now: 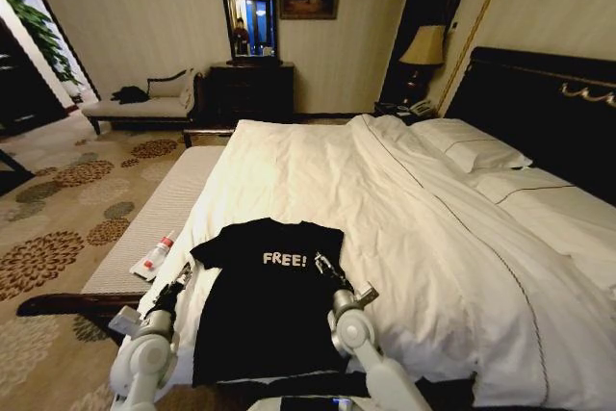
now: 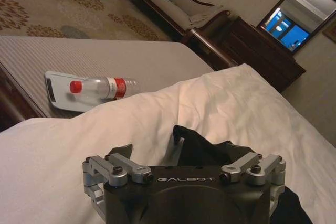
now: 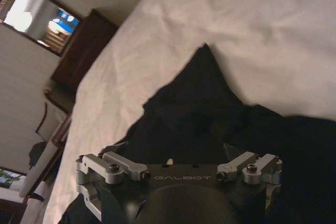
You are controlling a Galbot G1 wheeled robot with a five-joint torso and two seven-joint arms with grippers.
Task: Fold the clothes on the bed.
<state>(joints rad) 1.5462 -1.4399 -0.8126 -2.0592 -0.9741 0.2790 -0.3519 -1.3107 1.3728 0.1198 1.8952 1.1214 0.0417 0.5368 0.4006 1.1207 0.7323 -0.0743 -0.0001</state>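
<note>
Both pincers at T-shirt (image 1: 268, 305) sleeves, on bed (image 1: 404, 199)

The T-shirt (image 1: 265, 310) is black with white "FREE!" letters; the bed (image 1: 404, 209) has white sheets; the carpet (image 1: 58, 228) shows brown flowers.

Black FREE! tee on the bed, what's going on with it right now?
The black T-shirt lies flat, lettering up, near the foot of the white bed. The left gripper sits at its left sleeve edge and the right gripper at its right sleeve, one on each side. The right sleeve is already folded in. A water bottle lies on the bench beside the bed.
</note>
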